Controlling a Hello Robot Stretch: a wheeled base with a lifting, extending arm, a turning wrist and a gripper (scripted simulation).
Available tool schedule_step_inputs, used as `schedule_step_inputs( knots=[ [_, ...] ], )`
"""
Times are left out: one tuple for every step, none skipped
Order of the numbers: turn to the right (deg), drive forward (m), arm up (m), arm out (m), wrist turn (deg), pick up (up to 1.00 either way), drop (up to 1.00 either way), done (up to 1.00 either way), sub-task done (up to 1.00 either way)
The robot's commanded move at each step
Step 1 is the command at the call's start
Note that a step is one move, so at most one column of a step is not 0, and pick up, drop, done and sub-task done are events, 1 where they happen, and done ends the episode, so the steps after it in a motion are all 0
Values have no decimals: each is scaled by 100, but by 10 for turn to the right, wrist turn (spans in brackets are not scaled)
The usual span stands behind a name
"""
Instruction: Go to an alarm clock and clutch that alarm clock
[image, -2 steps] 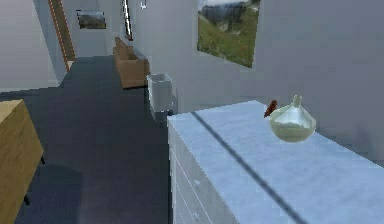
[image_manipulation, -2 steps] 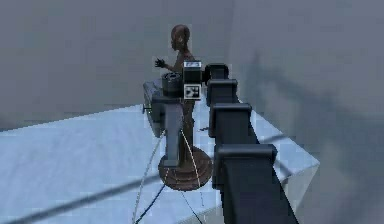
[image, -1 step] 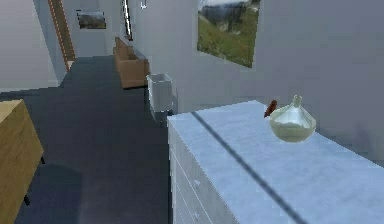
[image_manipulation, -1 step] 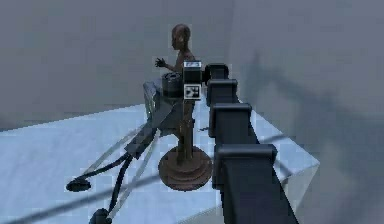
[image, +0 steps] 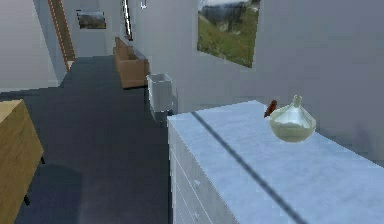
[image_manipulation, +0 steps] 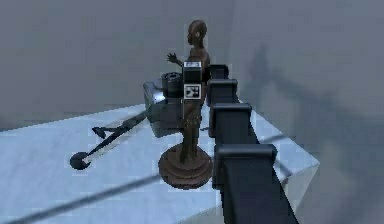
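My arm (image_manipulation: 240, 150) reaches out over a pale blue-white dresser top (image_manipulation: 60, 190). At its far end are two white marker squares (image_manipulation: 192, 82) and the gripper's grey body (image_manipulation: 162, 105). The gripper (image_manipulation: 90, 146) has thin fingers slanting down to the left. Only bare tabletop lies behind its far end, so it holds nothing. A brown statue (image_manipulation: 192, 110) of a standing figure on a round base rises just beside the arm. In the forward view the same kind of dresser (image: 230, 150) carries a cream vase (image: 292, 121), with a small reddish-brown thing (image: 270, 107) behind it.
A dark blue floor (image: 100, 130) runs down a corridor past a white bin (image: 161, 93) and a brown sofa (image: 130, 62). A wooden piece of furniture (image: 18, 150) stands at the forward view's left. A landscape picture (image: 228, 30) hangs on the grey wall.
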Motion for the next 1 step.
schedule_step_inputs(
  knots=[
    [0, 0, 0, 0, 450, 0, 0, 0, 0]
  ],
)
